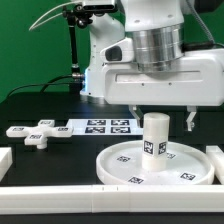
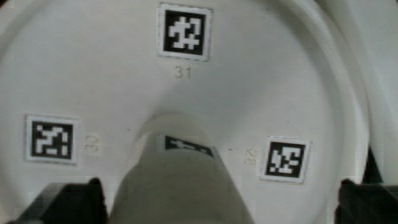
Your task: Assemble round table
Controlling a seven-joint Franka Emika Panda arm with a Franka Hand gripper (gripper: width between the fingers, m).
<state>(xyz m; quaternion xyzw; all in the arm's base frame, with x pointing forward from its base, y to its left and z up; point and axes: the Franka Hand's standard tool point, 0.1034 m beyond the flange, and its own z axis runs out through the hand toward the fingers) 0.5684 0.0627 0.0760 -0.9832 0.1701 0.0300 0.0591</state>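
Nearest the exterior camera, a white border bar is seen along the tabletop edge. Behind it the round disc is laid flat, with the cylinder leg stood upright on its centre. The claw is held directly above, its fingers spread apart to either side of the leg's top. Farther back, toward the exterior view's left, the cross-shaped foot is laid beside the marker board.
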